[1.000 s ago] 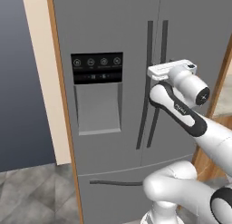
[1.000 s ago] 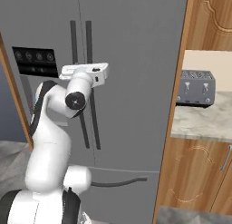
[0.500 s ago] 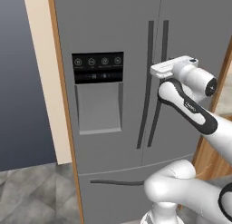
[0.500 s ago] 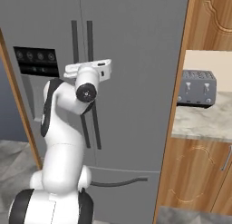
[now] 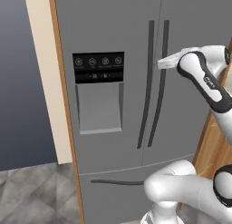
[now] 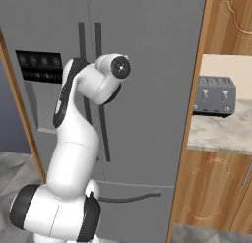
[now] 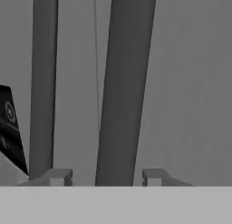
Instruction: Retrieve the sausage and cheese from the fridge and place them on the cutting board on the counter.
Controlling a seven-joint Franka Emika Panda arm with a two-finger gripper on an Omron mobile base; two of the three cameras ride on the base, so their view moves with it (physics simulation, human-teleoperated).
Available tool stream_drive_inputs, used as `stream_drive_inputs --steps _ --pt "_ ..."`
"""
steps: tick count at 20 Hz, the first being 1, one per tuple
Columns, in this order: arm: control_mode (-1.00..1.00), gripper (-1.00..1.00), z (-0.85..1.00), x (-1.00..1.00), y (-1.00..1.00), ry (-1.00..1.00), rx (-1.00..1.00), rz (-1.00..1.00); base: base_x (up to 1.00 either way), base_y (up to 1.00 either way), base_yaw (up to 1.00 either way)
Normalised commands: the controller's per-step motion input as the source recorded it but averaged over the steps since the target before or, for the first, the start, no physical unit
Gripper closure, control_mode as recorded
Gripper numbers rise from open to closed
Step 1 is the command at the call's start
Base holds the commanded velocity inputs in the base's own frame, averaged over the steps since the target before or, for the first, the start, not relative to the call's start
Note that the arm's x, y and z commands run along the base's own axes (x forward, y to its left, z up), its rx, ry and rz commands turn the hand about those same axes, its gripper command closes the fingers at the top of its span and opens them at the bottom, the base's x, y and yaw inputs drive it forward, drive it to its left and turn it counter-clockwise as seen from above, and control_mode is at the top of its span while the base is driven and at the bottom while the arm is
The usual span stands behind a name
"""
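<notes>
Jaws apart, straddling the right door's dark bar handle (image 7: 124, 82) with a thin gap on each side, not clamped on it; gripper (image 7: 106, 175) pointed at the fridge (image 5: 113, 28) front at a slant, towards the left. Fingertips (image 7: 59, 177) level with one another at the bottom of the hand view, the left door's handle (image 7: 43, 82) just beyond and a corner of the black dispenser panel (image 7: 9, 128) at the far edge. Seen from the left base view, gripper (image 5: 165, 63) at the upper part of the right handle (image 5: 161, 82), beside the dispenser panel (image 5: 99, 67). Both fridge doors shut. Counter (image 6: 221, 134) to the right of the fridge past a wooden side panel (image 6: 194, 114), carrying a grey toaster (image 6: 216, 95), over brown cabinets (image 6: 211, 188).
</notes>
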Motion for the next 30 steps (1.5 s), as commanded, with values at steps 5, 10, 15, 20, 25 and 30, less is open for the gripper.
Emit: stream_drive_inputs --steps 5,10,15,20,25,30 --pt "-1.00 1.00 -0.20 -0.89 0.20 -0.22 -0.01 0.04 0.00 0.00 0.00" --pt "-1.00 1.00 0.00 -1.00 0.11 -0.47 -0.05 -0.01 0.00 0.00 0.00" --pt "-1.00 1.00 0.00 -1.00 -0.27 -0.42 0.00 -0.10 0.00 0.00 0.00" --pt "-1.00 1.00 0.00 -1.00 -0.54 -0.23 0.01 -0.17 0.00 0.00 0.00" --pt "-1.00 1.00 0.00 -1.00 -0.54 -0.08 0.05 -0.21 0.00 0.00 0.00" --pt "-1.00 1.00 -0.04 -0.96 -0.65 0.00 0.07 -0.22 0.00 0.00 0.00"
